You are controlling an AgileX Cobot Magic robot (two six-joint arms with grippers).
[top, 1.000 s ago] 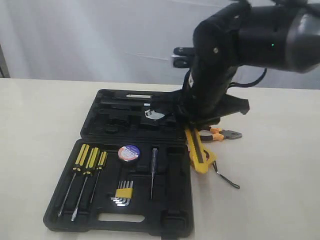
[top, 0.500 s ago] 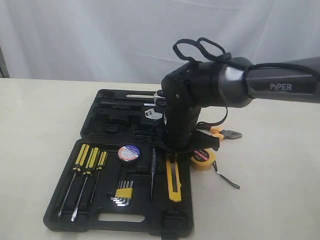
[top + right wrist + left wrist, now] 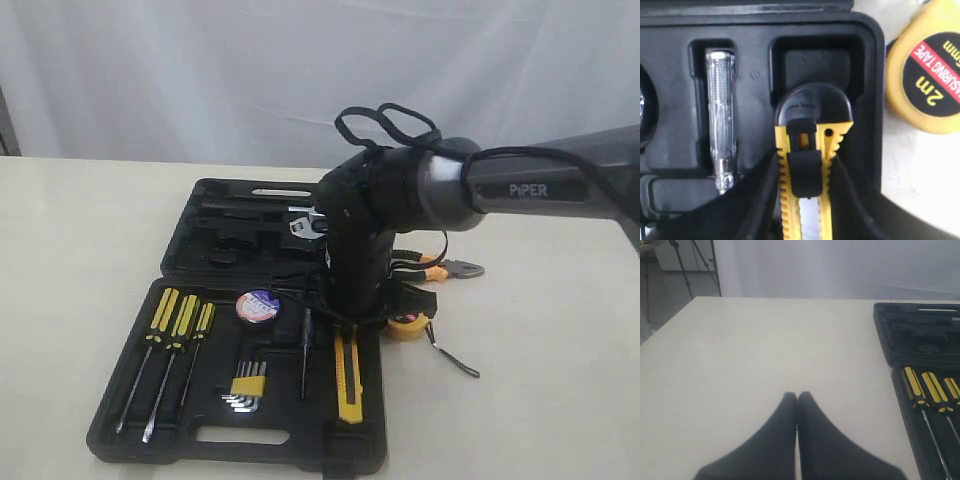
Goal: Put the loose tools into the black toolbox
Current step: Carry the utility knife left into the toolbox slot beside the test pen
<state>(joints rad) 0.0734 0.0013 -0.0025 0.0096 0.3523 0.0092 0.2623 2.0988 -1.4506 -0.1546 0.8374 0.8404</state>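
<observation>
Whereas a second earlier it held its load outside the case's right edge, the right gripper (image 3: pixel 804 167) now stands over the near half of the black toolbox (image 3: pixel 120 440), fingers clamped on the flanks of the yellow-and-black utility knife (image 3: pixel 805 145). The knife lies lengthwise along the rightmost recess, its black end cap towards the hinge; whether it is fully seated cannot be told. Just beside it in the case lies a clear-handled tester screwdriver (image 3: pixel 720 100), and further along the black tape roll (image 3: pixel 258 305) sits in its round recess. The move has uncovered the round yellow tape measure (image 3: pixel 408 325), which lies with the orange-and-black-handled pliers (image 3: pixel 450 268) on the table (image 3: pixel 740 365) to the right of the case. Release is probably the next step, leaving those two tools. The left gripper (image 3: pixel 797 400) hangs over bare table, fingers together and empty.
</observation>
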